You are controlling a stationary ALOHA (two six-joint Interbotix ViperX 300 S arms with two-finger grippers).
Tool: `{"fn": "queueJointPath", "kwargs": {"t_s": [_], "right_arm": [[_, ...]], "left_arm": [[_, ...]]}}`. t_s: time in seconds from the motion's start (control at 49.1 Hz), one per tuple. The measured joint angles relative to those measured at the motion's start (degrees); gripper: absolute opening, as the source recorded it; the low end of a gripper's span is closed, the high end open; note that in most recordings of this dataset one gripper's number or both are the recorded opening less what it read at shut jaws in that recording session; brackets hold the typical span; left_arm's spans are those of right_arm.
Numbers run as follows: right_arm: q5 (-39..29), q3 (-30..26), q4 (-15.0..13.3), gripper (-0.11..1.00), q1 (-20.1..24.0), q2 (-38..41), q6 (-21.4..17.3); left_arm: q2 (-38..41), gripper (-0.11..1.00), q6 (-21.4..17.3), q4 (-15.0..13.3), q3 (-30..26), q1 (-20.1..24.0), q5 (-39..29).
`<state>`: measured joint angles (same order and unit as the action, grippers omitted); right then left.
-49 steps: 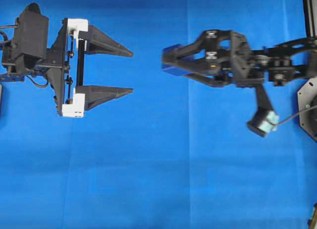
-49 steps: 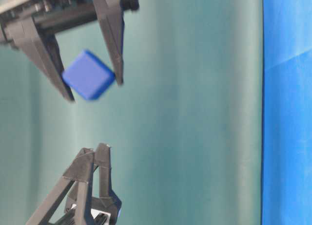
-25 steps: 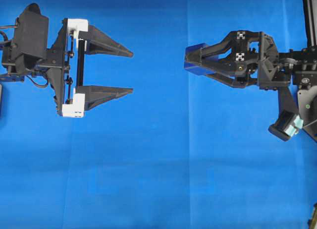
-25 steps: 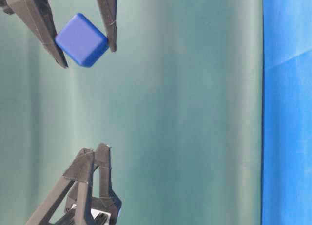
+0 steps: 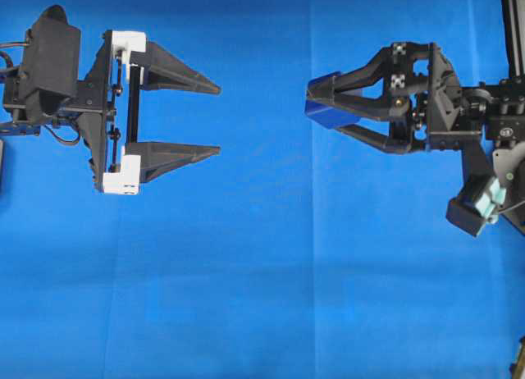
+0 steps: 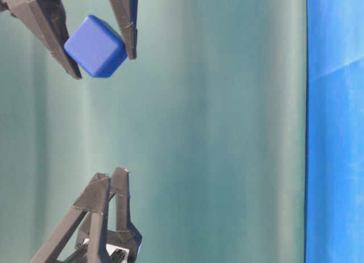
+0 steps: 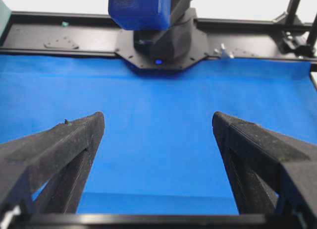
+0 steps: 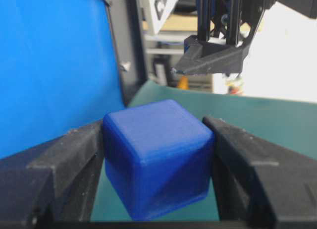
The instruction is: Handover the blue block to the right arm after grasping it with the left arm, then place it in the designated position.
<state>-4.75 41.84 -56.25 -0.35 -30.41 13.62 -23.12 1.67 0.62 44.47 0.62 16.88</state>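
Observation:
The blue block [image 5: 322,115] is pinched between the two black fingers of my right gripper [image 5: 316,107], held in the air over the blue cloth right of centre. In the right wrist view the block [image 8: 158,162] fills the gap of that gripper [image 8: 154,124], a finger pressed on each side. The table-level view shows the block [image 6: 95,45] tilted in the right gripper [image 6: 104,66]. My left gripper [image 5: 220,121] hangs at the left, wide open and empty, well apart from the block. Only cloth lies between the fingers of the left gripper [image 7: 157,117].
Blue cloth [image 5: 262,272] covers the table. The right arm's base plate [image 5: 510,170] sits at the right edge. A black frame rail [image 7: 59,38] runs along the far side. A teal backdrop [image 6: 227,132] stands behind the grippers in the table-level view.
My right gripper has drawn back to the right with the blue block, away from the left gripper, and its wrist has turned a little. The left gripper has not moved.

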Motion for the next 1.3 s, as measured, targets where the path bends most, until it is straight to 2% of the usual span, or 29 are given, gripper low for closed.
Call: {"fn": "queueJointPath", "kwargs": {"t_s": [0.183,0.387,0.672,0.794,0.936,1.303], "right_arm": [[0.0,0.0,3.16,0.47,0.09,0.0,-10.28],[-0.09,-0.09,6.94,0.47,0.0,0.0,-25.58],[0.0,0.0,7.65,0.47,0.09,-0.44,-45.0],[0.18,-0.09,7.73,0.47,0.09,-1.32,-51.33],[0.18,0.0,7.73,0.47,0.18,-2.11,-54.14],[0.18,0.0,7.73,0.47,0.18,-2.37,-54.58]], "left_arm": [[-0.09,0.93,-0.09,0.0,0.09,0.0,-0.09],[-0.09,0.93,0.0,0.0,0.0,0.0,-0.09],[-0.09,0.93,0.0,0.0,0.09,0.0,0.0],[0.0,0.93,0.0,0.0,0.0,0.0,-0.09],[-0.09,0.93,0.0,0.0,0.09,0.0,0.0],[-0.09,0.93,0.0,0.09,0.0,0.0,-0.09]]}}
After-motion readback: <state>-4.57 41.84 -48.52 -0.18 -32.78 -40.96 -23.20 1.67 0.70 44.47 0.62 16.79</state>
